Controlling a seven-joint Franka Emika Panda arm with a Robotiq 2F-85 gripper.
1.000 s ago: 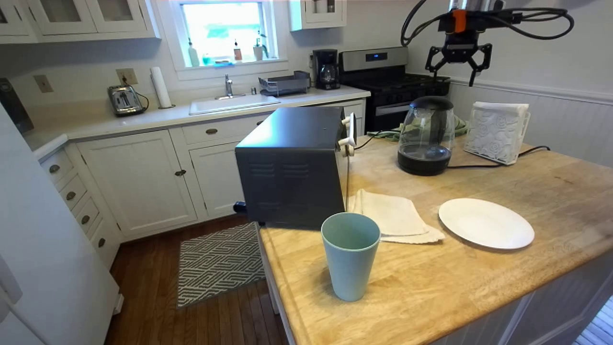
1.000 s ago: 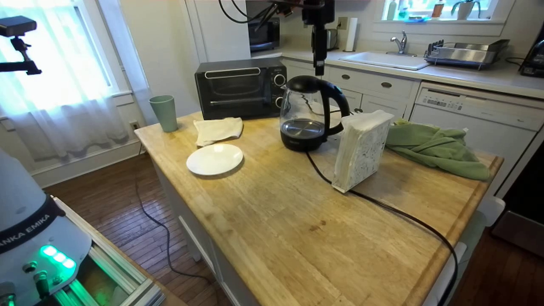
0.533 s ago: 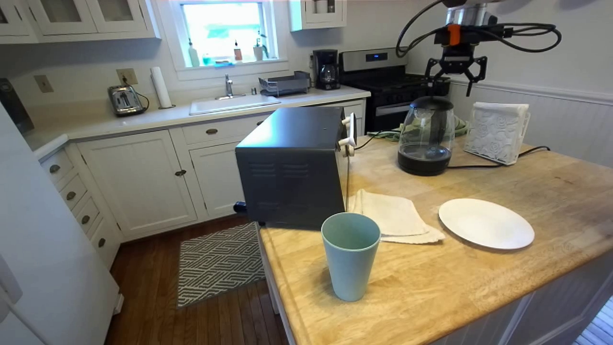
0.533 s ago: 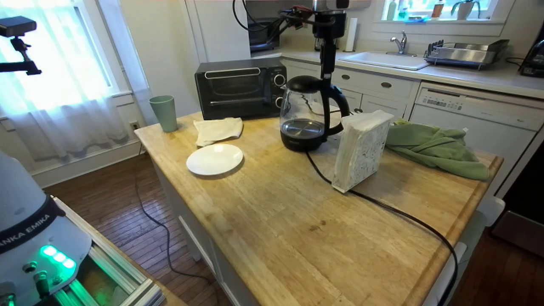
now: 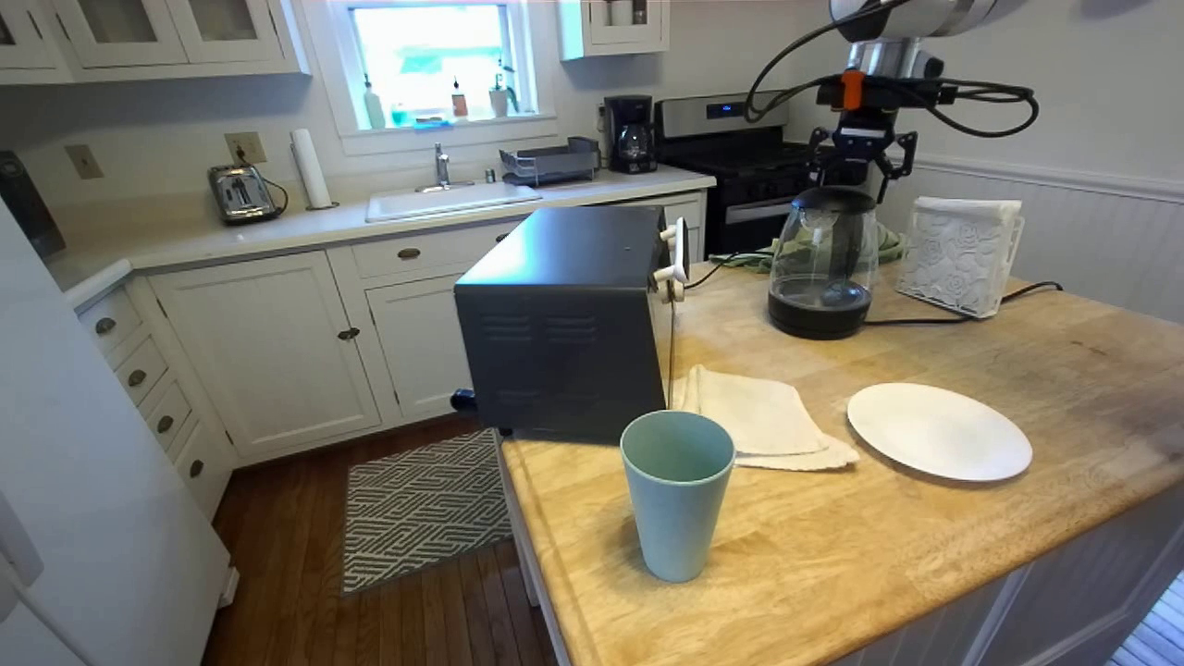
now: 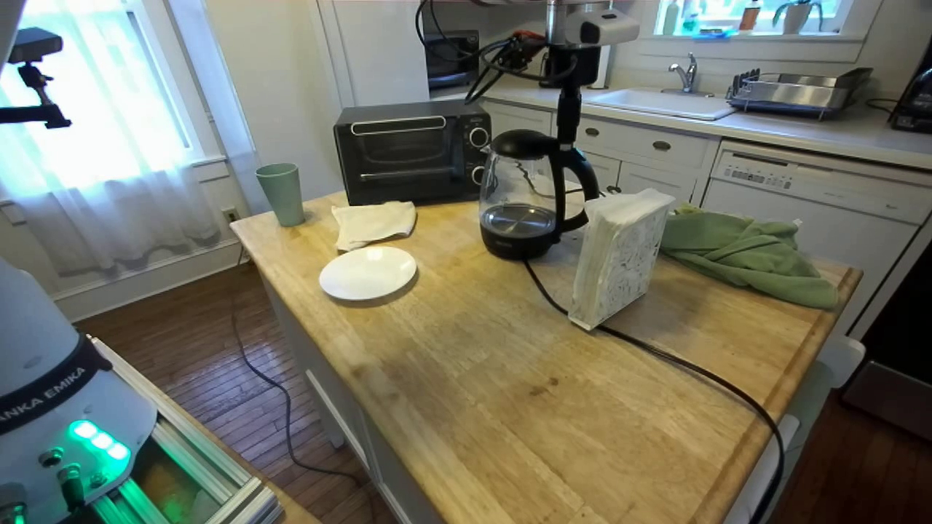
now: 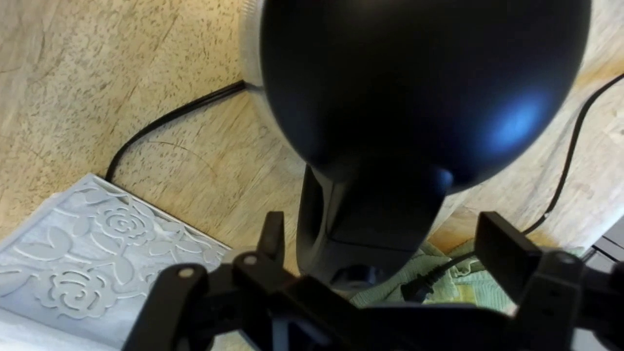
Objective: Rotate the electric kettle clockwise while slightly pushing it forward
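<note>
The electric kettle stands upright on the wooden island, clear glass with a black lid and black base. It also shows in an exterior view, with its black handle toward the napkin holder. In the wrist view the black lid fills the top and the handle points down between the fingers. My gripper is open, one finger on each side of the handle's top, with gaps on both sides. In both exterior views the gripper is just above or around the handle top; exact height is unclear.
A white napkin holder stands close to the handle. A black cord runs from the kettle base past it. A toaster oven, green towel, white plate, folded cloth and teal cup are also on the island.
My gripper has come down over the last second, from well above the kettle to its handle top. It stays open. The kettle and the other objects have not moved.
</note>
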